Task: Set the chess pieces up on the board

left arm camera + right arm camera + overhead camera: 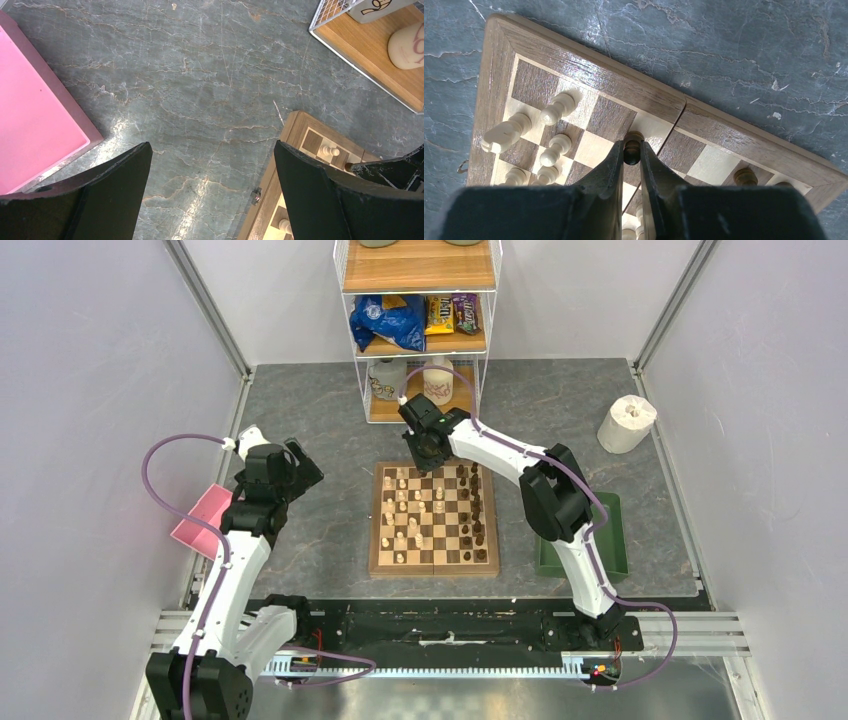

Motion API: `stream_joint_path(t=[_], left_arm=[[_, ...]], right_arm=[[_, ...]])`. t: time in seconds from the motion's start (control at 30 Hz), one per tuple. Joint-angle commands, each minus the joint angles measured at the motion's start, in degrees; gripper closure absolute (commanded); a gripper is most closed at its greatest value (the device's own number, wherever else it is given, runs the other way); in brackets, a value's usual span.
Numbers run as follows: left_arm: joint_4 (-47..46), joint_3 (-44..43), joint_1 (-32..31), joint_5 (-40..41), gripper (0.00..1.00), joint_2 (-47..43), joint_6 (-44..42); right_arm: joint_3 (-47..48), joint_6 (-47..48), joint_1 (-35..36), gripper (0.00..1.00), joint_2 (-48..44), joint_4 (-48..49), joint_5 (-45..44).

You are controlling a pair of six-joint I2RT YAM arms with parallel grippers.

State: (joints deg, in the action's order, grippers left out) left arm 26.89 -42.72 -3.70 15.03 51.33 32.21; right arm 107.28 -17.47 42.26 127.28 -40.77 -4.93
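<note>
The wooden chessboard [434, 519] lies mid-table, with cream pieces [400, 515] along its left columns and dark brown pieces [477, 515] along its right. My right gripper [632, 151] hangs over the board's far edge, shut on a dark brown piece [632, 148] whose base is on or just above a light square near the border [589, 75]. Cream pieces [556, 108] stand to its left. In the top view the right gripper [432, 452] is at the board's far edge. My left gripper [212, 165] is open and empty over bare table left of the board [295, 130].
A pink tray [203, 519] lies at the left and a green tray [612, 540] at the right, partly under the right arm. A wire shelf rack [420, 330] with snacks and jars stands behind the board. A paper roll [627, 423] stands at the back right.
</note>
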Motion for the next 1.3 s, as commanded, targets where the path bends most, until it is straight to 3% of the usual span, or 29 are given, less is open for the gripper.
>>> stream_joint_path(t=[0.0, 0.57, 1.27], left_arm=[[-1.0, -0.9, 0.4, 1.4, 0.00, 0.0, -1.3], [-1.6, -0.5, 0.4, -0.1, 0.00, -0.3, -0.4], [-1.0, -0.7, 0.5, -0.5, 0.00, -1.2, -0.4]], right_arm=[[0.5, 0.7, 0.0, 0.82, -3.1, 0.7, -0.4], [-26.6, -3.4, 0.0, 0.83, -28.3, 5.8, -2.2], [-31.2, -4.3, 0.0, 0.82, -25.5, 4.6, -3.8]])
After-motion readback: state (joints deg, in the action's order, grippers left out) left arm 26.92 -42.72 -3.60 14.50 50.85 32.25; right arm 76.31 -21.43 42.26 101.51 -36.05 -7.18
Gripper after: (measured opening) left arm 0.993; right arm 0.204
